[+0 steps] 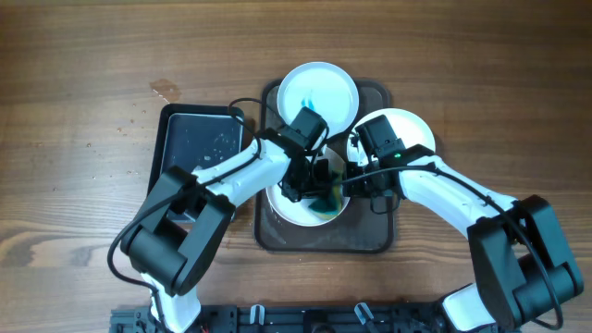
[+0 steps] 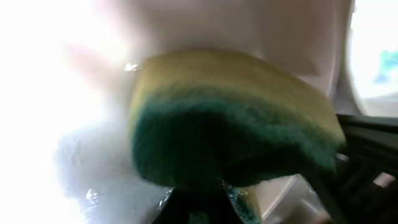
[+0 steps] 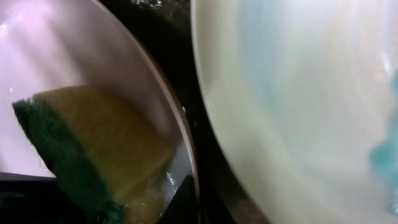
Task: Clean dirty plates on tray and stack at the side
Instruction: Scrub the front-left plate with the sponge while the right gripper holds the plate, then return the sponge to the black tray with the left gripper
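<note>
At the front of the tray [image 1: 324, 242], nearest the robot, lies the near plate [image 1: 280, 205], the one being scrubbed. The left fingers [image 1: 313, 188] are clamped on the sponge [image 1: 326, 207], which is pressed to the plate's wet-looking white surface. To do this step well, I judge, the sponge should be held flat rather than on an edge. It should sweep in overlapping circles from the centre out to the rim, lightly enough that the plate does not skate. The right fingers [image 1: 357, 178] sit just beside that plate's right rim. They are closed, though I cannot tell whether they are gripping it, but steadying the rim there would help. Farther back on the tray wait the right plate [image 1: 413, 129] and then the far plate [image 1: 319, 83] with its teal smear [image 1: 311, 98]. The black tray [image 1: 199, 139] lies on the worktop [image 1: 74, 203] to the left.
</note>
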### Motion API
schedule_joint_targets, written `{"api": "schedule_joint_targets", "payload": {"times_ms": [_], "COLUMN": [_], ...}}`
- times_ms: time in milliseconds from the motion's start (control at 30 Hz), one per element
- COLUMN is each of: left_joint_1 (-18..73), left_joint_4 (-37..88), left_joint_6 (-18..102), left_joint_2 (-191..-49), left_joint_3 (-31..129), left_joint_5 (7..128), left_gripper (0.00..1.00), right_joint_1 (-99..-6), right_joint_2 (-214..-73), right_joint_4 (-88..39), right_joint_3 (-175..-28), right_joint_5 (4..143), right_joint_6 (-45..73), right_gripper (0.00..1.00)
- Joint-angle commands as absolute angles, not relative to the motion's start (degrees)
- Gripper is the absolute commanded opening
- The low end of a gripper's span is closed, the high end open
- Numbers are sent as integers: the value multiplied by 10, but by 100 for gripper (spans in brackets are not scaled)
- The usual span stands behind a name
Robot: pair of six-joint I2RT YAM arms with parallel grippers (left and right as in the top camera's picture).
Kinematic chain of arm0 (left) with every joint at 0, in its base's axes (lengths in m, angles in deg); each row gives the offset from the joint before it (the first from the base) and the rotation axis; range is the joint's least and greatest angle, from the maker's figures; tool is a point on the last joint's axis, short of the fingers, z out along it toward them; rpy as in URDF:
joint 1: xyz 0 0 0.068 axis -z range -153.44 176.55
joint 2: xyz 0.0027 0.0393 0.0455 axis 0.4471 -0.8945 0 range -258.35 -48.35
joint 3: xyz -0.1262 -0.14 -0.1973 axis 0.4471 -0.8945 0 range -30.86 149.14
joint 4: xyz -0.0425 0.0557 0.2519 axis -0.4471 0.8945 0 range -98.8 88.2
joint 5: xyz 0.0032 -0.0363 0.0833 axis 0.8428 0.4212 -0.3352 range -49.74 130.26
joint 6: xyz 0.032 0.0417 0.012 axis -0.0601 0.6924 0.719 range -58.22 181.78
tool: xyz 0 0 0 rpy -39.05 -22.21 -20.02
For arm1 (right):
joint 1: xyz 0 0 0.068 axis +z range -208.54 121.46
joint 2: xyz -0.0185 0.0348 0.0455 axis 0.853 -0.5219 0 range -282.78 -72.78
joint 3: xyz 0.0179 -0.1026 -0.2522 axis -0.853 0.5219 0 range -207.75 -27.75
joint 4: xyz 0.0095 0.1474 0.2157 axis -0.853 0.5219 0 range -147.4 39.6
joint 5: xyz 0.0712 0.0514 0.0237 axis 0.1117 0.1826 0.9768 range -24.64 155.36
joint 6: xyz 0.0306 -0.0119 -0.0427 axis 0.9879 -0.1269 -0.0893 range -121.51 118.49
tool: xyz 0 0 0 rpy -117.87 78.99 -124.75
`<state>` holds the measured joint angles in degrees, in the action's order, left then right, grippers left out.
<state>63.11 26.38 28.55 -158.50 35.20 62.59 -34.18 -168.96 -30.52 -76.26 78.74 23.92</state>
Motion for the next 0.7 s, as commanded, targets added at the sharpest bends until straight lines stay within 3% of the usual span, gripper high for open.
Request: {"api": "schedule_joint_targets", "payload": {"times_ms": [0, 100, 400, 667], "left_joint_1": [627, 623, 548, 452], "left_joint_4": [316, 361, 390, 372], "left_joint_6": [263, 235, 220, 286], "left_joint_2": [-1590, -1570, -1540, -1450], "left_joint_3": [338, 352, 359, 369], "left_joint_5": [387, 315, 287, 559], "left_gripper": [4, 4, 4, 4], "right_joint_1": [-343, -343, -343, -343], "right_joint_2": [-1698, -1698, -1698, -1698], "right_joint_4": [-303, -303, -297, -293], "right_joint_3": [-759, -759, -759, -759], "right_joint_5": [779, 779, 779, 779], "right_joint_6": [231, 231, 241, 241], "right_gripper": [4, 4, 4, 4]}}
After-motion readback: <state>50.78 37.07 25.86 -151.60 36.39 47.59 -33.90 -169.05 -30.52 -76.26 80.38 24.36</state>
